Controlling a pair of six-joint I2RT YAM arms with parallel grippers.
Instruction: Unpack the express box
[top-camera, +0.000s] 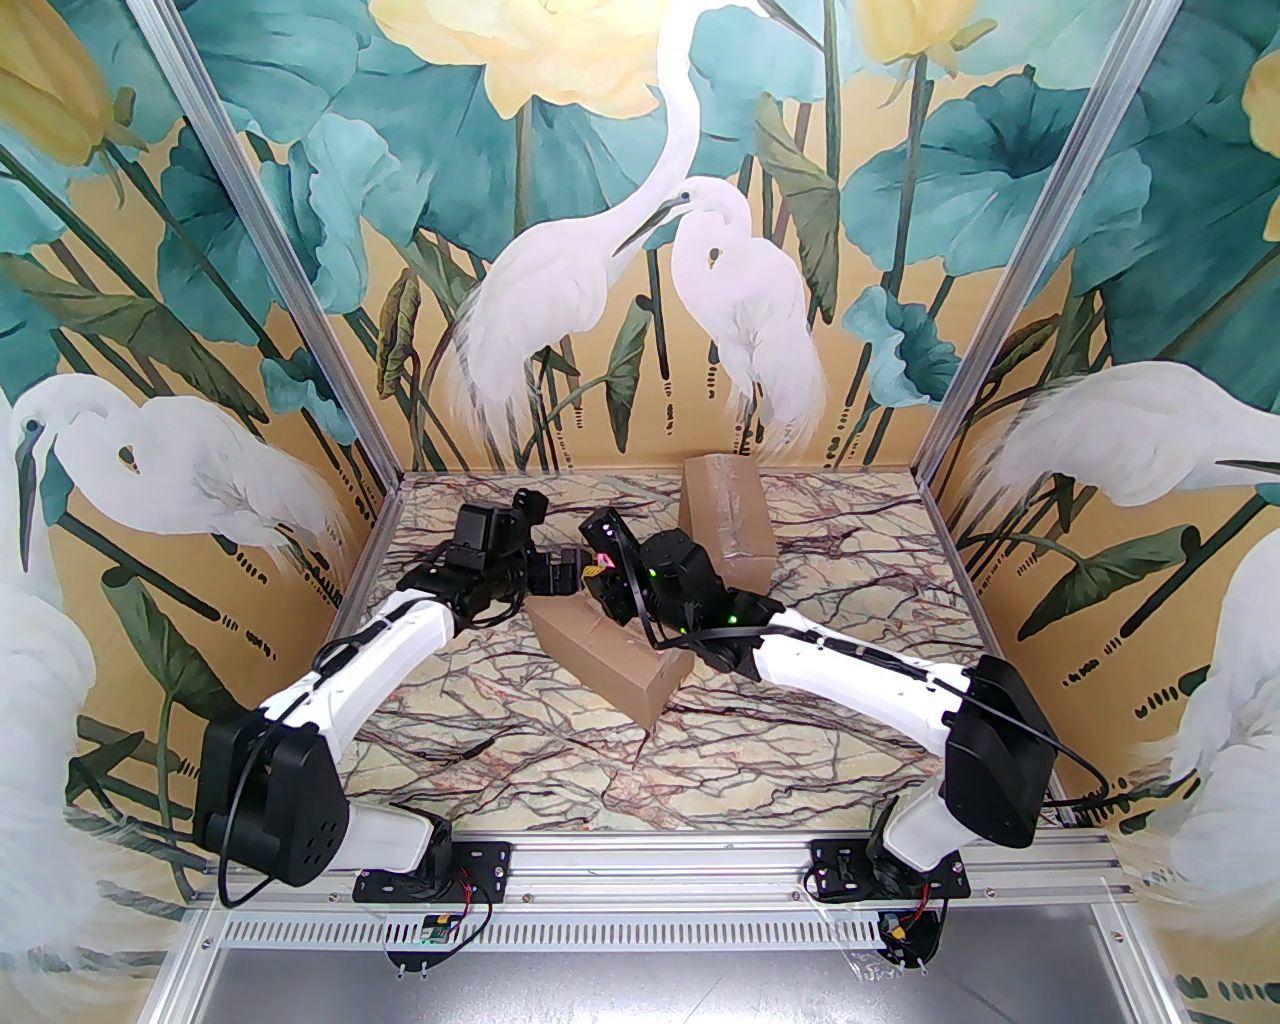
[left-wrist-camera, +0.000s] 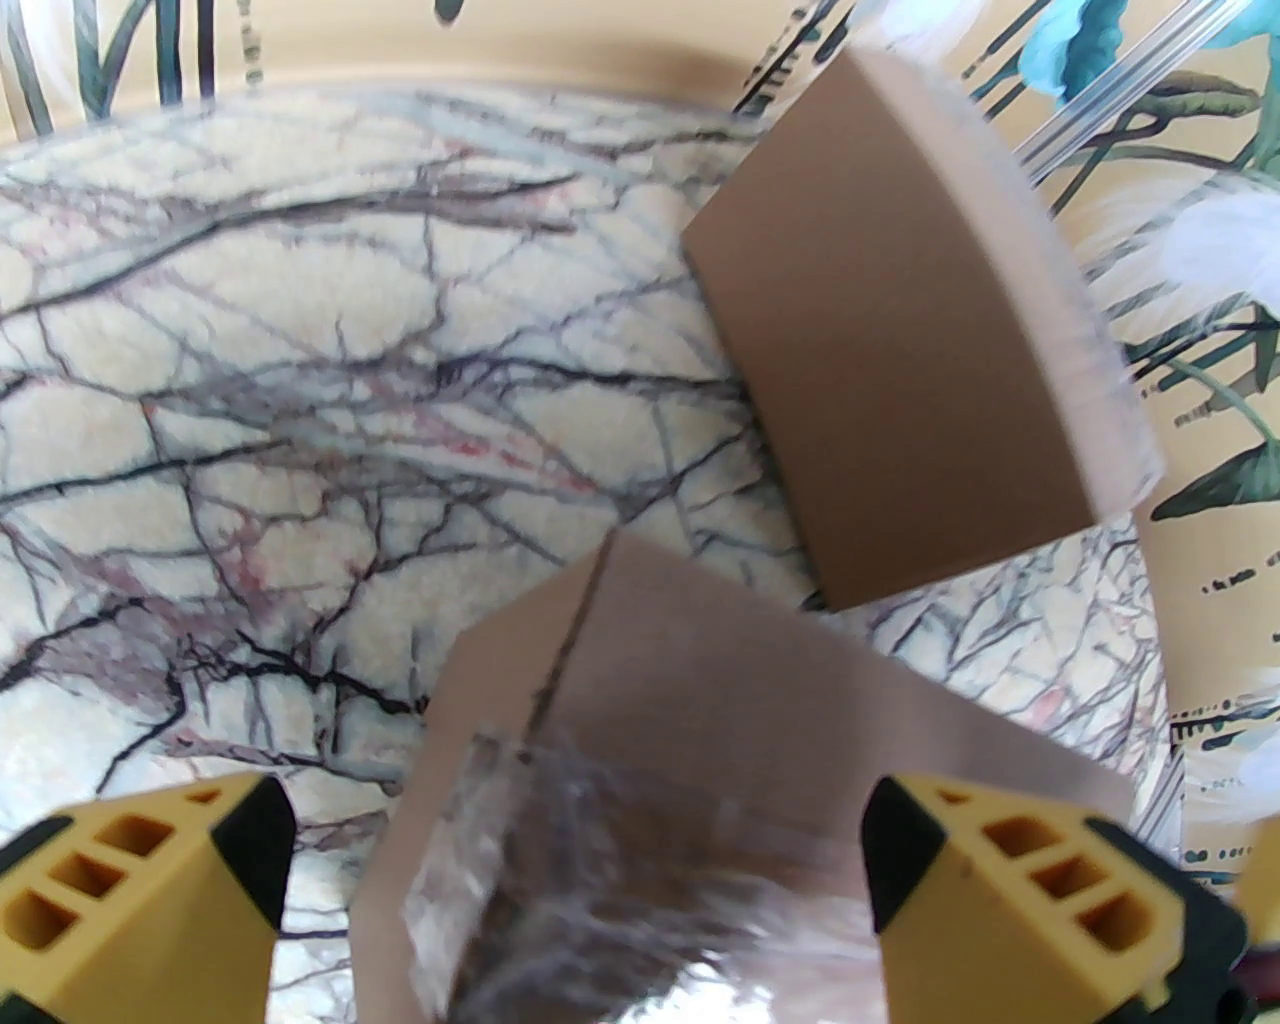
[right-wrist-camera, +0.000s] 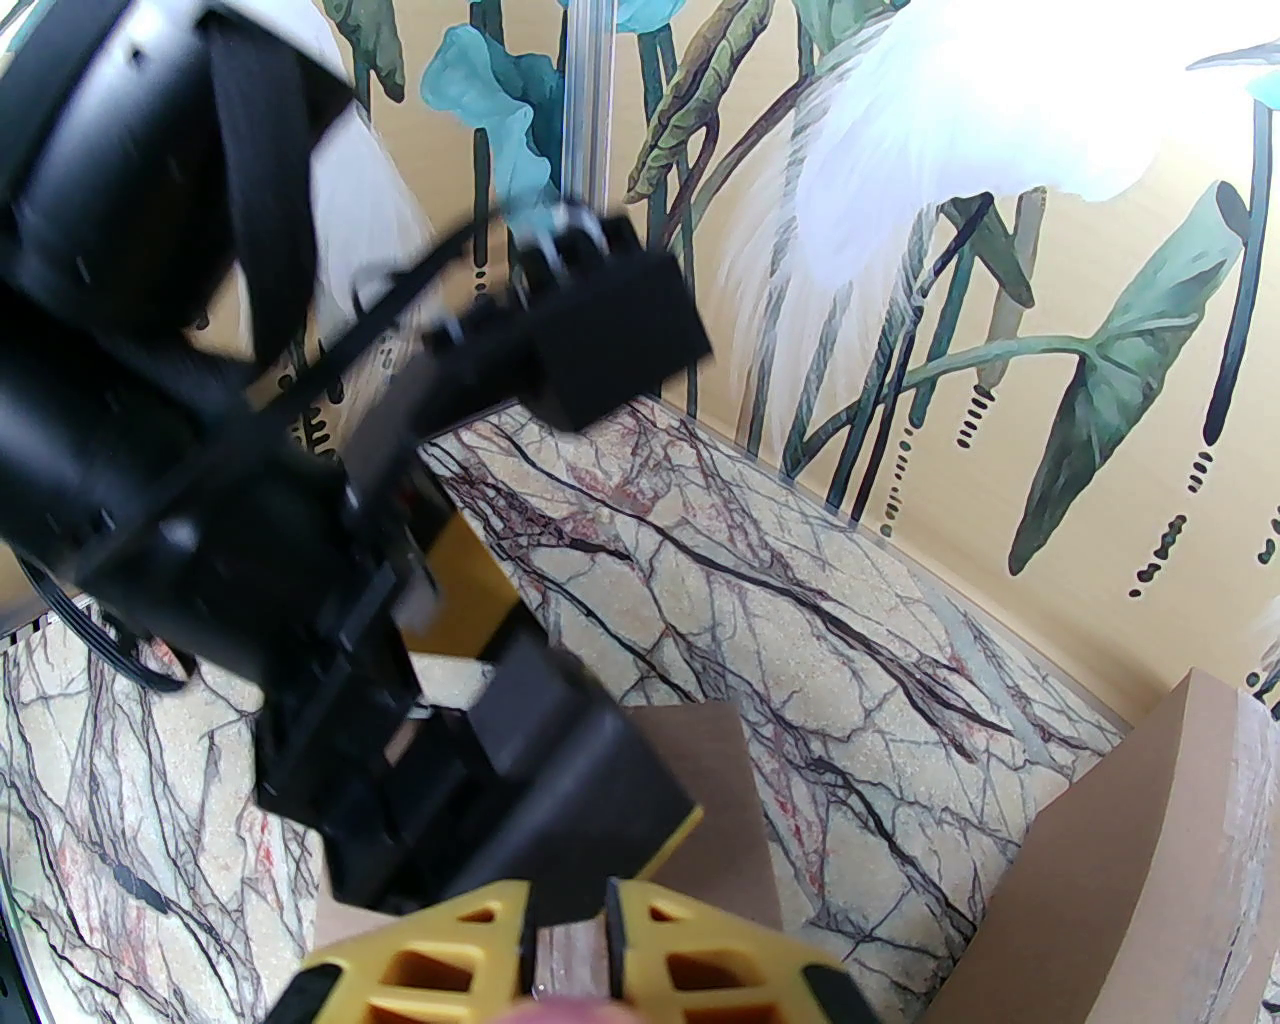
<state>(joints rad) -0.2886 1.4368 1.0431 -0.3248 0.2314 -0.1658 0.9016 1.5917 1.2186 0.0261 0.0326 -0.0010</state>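
Two brown, taped express boxes lie on the marble table. The near box (top-camera: 610, 655) (left-wrist-camera: 700, 740) (right-wrist-camera: 725, 800) sits at the centre, with clear tape over its end. The far box (top-camera: 728, 520) (left-wrist-camera: 890, 380) (right-wrist-camera: 1110, 860) stands at the back. My left gripper (top-camera: 560, 578) (left-wrist-camera: 580, 870) is open, its yellow fingers (left-wrist-camera: 150, 880) straddling the taped end of the near box from above. My right gripper (top-camera: 600, 562) (right-wrist-camera: 565, 905) hangs over the same end, facing the left one, its fingers nearly together on a small pink thing (top-camera: 603, 553).
Painted walls enclose the marble table (top-camera: 560, 760) on three sides, with aluminium posts (top-camera: 330, 340) in the back corners. The left arm's black wrist (right-wrist-camera: 300, 600) hangs close in front of the right gripper. Bare tabletop lies in front of the near box.
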